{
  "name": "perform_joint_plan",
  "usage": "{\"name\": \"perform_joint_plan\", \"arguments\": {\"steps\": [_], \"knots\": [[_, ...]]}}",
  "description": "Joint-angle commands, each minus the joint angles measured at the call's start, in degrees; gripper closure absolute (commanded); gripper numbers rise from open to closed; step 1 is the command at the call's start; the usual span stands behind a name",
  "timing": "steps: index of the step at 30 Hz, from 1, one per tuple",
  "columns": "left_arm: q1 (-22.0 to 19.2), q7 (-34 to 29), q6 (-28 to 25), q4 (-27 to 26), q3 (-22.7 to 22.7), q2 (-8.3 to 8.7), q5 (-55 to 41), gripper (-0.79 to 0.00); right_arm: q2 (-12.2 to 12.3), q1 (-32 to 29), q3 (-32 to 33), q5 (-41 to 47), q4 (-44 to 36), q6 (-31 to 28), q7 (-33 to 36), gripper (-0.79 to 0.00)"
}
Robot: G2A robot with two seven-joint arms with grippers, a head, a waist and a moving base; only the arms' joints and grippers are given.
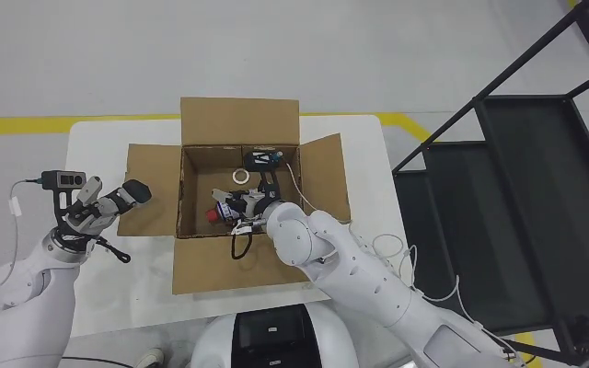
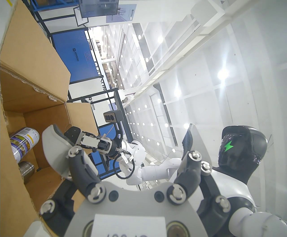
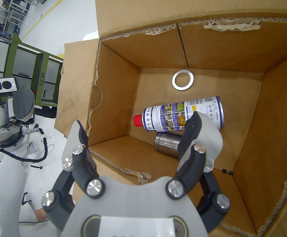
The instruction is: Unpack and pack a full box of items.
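Right wrist view: right claw [image 3: 138,122] is held wide and empty over the box [image 3: 112,89], where the spray can [image 3: 181,116] lies sideways against a steel cylinder [image 3: 166,143]; the can should be straddled mid-body, across its axis, clear of the cylinder.

Spray can [image 3: 182,116]: wrap-around printed label with blue bands, rows of small pictures, blocks of fine print and round symbols near its base; the wording is too small to make out.
Blue wall panels [image 2: 77,56]: dark lettering (JOYSON) near the middle, with a small logo beside it.
Hanging signs [image 2: 98,10]: dark boards overhead, print illegible.
Green rack [image 3: 33,71]: a short line of dark lettering on a pale strip.
Left hand [image 2: 121,131]: white sticker [image 2: 129,226] at its base, dark characters cut off, unreadable.
Right hand [image 3: 138,120]: white tag [image 3: 134,226] at its base, dark marks cut off.
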Motion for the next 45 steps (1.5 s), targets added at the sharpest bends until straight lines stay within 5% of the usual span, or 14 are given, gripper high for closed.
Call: {"name": "perform_joint_plan", "arguments": {"steps": [1,10,18,26,31,35,45], "knots": [[0.0,0.0,0.0,0.0,0.0,0.00,0.0,-0.785,0.0,0.0,0.0,0.0,0.0,0.0,0.0,-0.785],[0.0,0.0,0.0,0.0,0.0,0.00,0.0,-0.785,-0.1,0.5,-0.1,-0.5,1.5,-0.2,0.2,-0.785],[0.0,0.0,0.0,0.0,0.0,0.00,0.0,-0.785,-2.6,10.4,-7.2,-8.6,11.2,1.4,9.2,-0.785],[0.0,0.0,0.0,0.0,0.0,0.00,0.0,-0.785,-2.8,19.1,-10.9,-16.9,16.4,-13.0,27.7,-0.785],[0.0,0.0,0.0,0.0,0.0,0.00,0.0,-0.785,-2.4,20.0,-8.4,-17.5,16.3,-15.0,33.0,-0.785],[0.0,0.0,0.0,0.0,0.0,0.00,0.0,-0.785,-3.6,18.1,-5.5,-11.5,16.3,-4.3,30.7,-0.785],[0.0,0.0,0.0,0.0,0.0,0.00,0.0,-0.785,-8.4,18.2,-10.0,-6.7,24.5,0.2,14.9,-0.785]]}}
